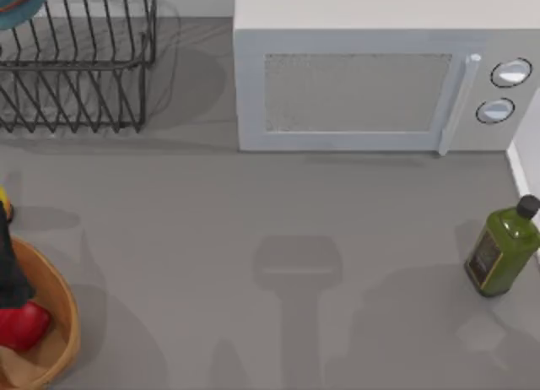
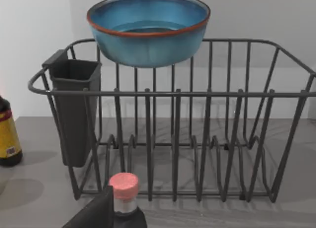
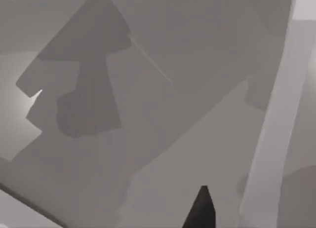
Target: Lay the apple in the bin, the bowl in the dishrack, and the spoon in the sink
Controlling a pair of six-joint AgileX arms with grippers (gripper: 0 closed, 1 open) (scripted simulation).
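Note:
The red apple [image 1: 20, 324] lies inside the tan wooden bin [image 1: 66, 310] at the table's front left, with a dark shape just above it at the picture's edge. The black wire dishrack [image 1: 80, 65] [image 2: 197, 139] stands at the back left. The teal-blue bowl [image 2: 148, 28] [image 1: 18, 3] sits level, high at the rack's far side, its base around the top rail; I cannot tell what bears it. A dark part of my left gripper [image 2: 94, 215] faces the rack's front. A dark tip of my right gripper [image 3: 201, 208] hangs over bare grey table. The spoon and the sink are out of view.
A white microwave [image 1: 371, 86] fills the back middle and right. A green oil bottle [image 1: 504, 248] stands at the right edge. A pink-capped bottle [image 2: 123, 188] stands before the rack, and a yellow-labelled bottle [image 2: 7, 136] beside it. A dark cutlery holder [image 2: 74, 109] hangs on the rack.

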